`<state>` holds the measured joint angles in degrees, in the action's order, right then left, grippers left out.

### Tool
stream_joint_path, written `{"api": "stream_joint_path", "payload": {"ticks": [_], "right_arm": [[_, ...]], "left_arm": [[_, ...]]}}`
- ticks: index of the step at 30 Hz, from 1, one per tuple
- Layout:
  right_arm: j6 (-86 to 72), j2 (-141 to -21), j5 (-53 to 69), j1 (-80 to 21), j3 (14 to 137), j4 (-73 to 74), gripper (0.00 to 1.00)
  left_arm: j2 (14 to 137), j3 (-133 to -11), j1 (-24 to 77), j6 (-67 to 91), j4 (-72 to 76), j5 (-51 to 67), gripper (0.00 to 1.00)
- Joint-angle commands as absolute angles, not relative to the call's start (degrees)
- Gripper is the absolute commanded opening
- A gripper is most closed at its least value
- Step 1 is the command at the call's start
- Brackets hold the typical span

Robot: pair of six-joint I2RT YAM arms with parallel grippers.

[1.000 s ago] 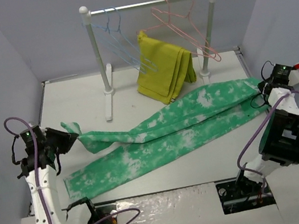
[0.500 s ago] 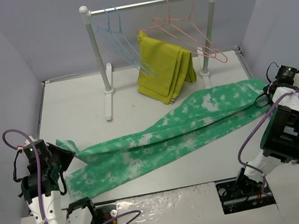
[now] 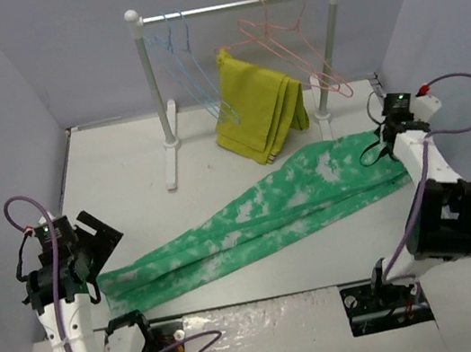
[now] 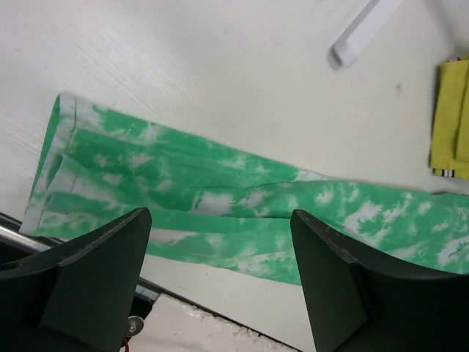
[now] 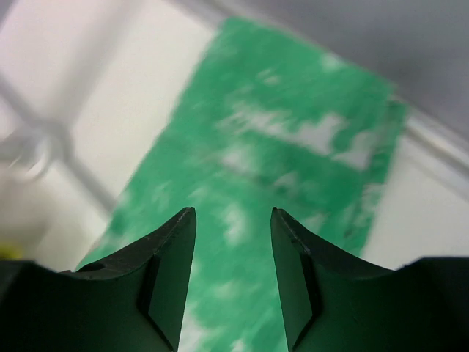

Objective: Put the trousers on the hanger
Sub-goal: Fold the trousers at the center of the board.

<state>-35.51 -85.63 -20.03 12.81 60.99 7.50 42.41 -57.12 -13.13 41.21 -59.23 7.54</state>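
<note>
- The left gripper (image 3: pixel 94 240) is seen with its jaws spread wide and nothing held between them; it is poised over the near-left end of the trousers (image 3: pixel 269 211).
- The right gripper (image 3: pixel 381 137) is likewise parted and empty, and is held above the far-right end of the cloth.
- In the right wrist view, which is blurred, green cloth is seen between the fingers (image 5: pixel 172 271), but no contact can be made out.
- The trousers are laid flat and slantwise across the table (image 3: pixel 123 159).
- The hanger (image 3: pixel 190 65) is hung on the rack (image 3: pixel 149 91) beside a second blue one, well apart from the trousers.
- Pink hangers (image 3: pixel 284 40) and a yellow garment (image 3: pixel 256 109) are hung further right.
</note>
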Motion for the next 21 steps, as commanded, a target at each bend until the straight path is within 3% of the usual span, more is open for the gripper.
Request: {"api": "stream_joint_path", "payload": {"ticks": [1, 7, 12, 21], "right_arm": [[-38.10, -79.91, -23.94, 0.66, 58.19, 7.65, 0.43], [-43.75, -81.94, -21.47, -9.76, 47.73, 5.78, 0.43], [-44.44, -82.51, -18.19, -11.53, 41.79, 5.19, 0.43], [-40.91, -74.70, -15.40, -11.65, 37.40, 5.39, 0.45]], "left_arm": [[46.03, -63.20, -9.98, 38.31, -56.27, 7.80, 0.74], [50.80, -58.14, 1.99, 44.33, -52.00, 5.79, 0.73], [57.99, -52.86, 18.19, 55.92, -46.69, 0.53, 0.73], [70.79, -41.47, 24.61, 69.66, -35.76, -1.02, 0.72]]}}
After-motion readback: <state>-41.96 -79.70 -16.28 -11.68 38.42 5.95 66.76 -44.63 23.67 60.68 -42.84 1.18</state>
